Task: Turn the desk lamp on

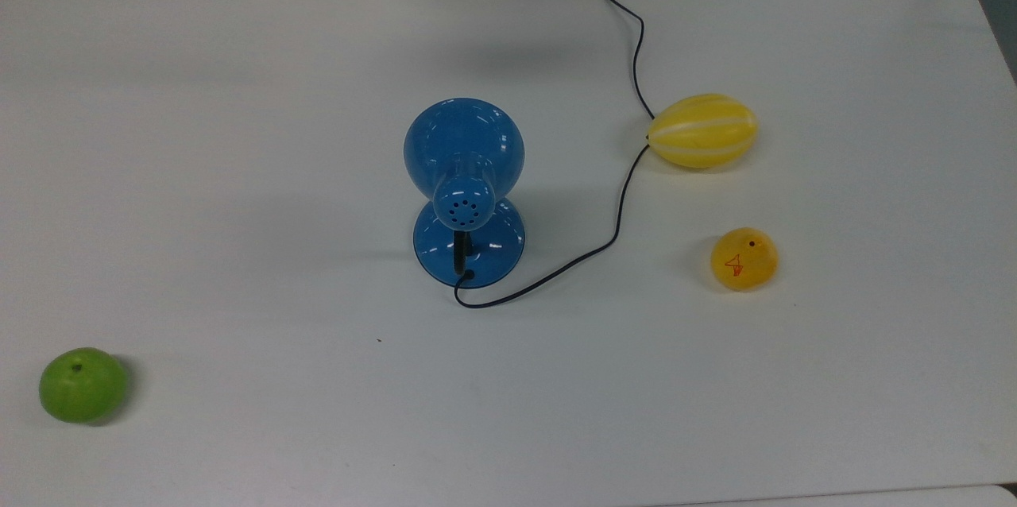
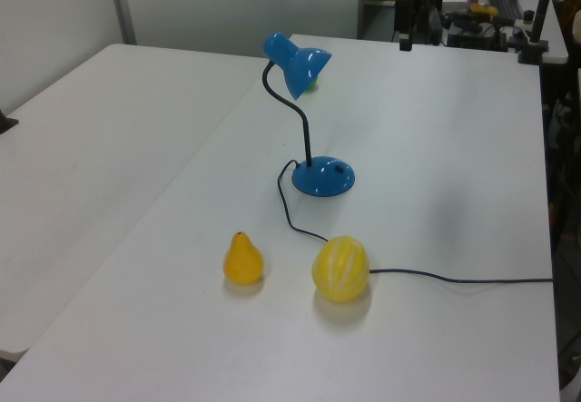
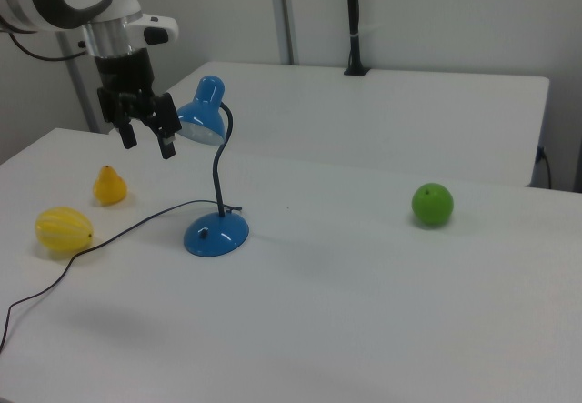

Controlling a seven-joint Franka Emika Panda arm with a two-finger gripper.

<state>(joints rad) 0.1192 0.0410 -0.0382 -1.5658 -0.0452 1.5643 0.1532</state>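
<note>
Claw [image 3: 145,139] hangs open and empty at nine o'clock of the desk lamp [image 3: 211,176] shade in the right view — you haven't switched it on yet.

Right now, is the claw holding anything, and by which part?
Nothing is held. In the right view the claw hangs open in the air above the table, at the right view's left of the desk lamp shade, with nothing between its fingers.

bright, even light; soft shadows
</note>
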